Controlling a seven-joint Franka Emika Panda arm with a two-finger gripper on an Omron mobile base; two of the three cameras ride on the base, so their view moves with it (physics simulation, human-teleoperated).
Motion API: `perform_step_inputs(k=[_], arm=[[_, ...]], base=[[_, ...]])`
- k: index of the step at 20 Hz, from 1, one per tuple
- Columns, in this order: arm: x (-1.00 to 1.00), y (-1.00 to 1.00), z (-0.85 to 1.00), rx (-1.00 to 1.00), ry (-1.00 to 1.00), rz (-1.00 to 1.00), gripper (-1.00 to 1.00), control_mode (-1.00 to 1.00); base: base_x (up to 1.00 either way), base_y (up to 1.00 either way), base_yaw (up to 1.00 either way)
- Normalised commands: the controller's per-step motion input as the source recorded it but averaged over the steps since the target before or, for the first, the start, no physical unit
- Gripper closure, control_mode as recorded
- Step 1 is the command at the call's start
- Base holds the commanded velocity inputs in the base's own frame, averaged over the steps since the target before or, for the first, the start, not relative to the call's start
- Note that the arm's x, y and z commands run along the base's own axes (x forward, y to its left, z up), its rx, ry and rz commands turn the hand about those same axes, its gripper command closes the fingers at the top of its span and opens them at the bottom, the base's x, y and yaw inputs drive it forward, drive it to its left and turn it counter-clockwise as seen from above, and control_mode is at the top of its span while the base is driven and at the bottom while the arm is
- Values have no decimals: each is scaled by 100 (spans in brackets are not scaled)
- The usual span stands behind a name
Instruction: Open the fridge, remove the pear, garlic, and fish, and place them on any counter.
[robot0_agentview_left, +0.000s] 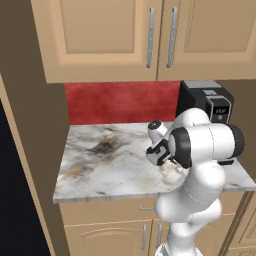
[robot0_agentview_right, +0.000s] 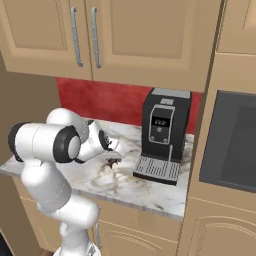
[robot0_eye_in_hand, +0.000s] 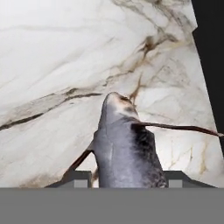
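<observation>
In the left base view the gripper (robot0_agentview_left: 161, 156) hangs low over the marble surface (robot0_agentview_left: 100, 160). The right base view shows it just beside the black coffee machine (robot0_agentview_right: 162, 135). In the hand view the grey fish (robot0_eye_in_hand: 124, 148) lies on the surface between the fingertips (robot0_eye_in_hand: 78, 177); whether they grip it, I cannot tell.

Both base cams sit behind the arm, one off its left, one off its right, looking forward and down at the same counter (robot0_agentview_left: 100, 165) stretch, red backsplash (robot0_agentview_left: 120, 101) and coffee machine (robot0_agentview_right: 162, 135). The hand cam looks along the jaws, really close to the marble, fish (robot0_eye_in_hand: 124, 148) right in front.
</observation>
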Motion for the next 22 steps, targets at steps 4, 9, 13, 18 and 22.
perform_step_inputs(k=[4,9,13,18,22], arm=[[-58,-2,7,5,-15,4,-100,-100],[-88,0,44,12,-26,3,-100,-100],[-99,5,97,15,-33,5,-100,-100],[-98,18,100,8,-30,8,-100,-100],[-92,18,82,1,-19,6,-100,-100]], base=[[0,0,0],[0,0,0],[0,0,0],[0,0,0],[0,0,0]])
